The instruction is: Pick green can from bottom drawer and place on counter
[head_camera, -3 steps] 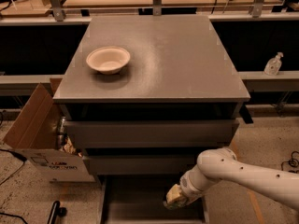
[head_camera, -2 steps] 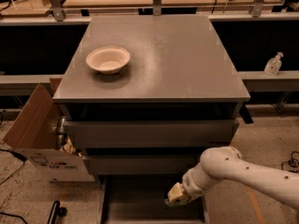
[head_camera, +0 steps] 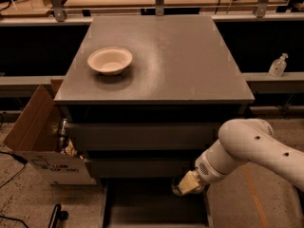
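Note:
The bottom drawer (head_camera: 142, 208) is pulled open at the foot of the cabinet, and its grey floor shows at the lower edge of the view. My gripper (head_camera: 183, 185) hangs over the drawer's right part, just below the middle drawer front, on the white arm coming in from the right. A small dark round thing with a pale rim (head_camera: 176, 188) sits at the gripper's left tip; it looks like the green can, but I cannot be sure. The counter (head_camera: 190, 61) is the broad dark grey cabinet top.
A pale shallow bowl (head_camera: 109, 60) stands on the counter's left part. An open cardboard box (head_camera: 38, 141) stands on the floor left of the cabinet. A clear bottle (head_camera: 278, 65) stands on a ledge at the right. A rail runs along behind the counter.
The gripper and forearm have risen a little over the open bottom drawer. The bowl and the drawers have not moved.

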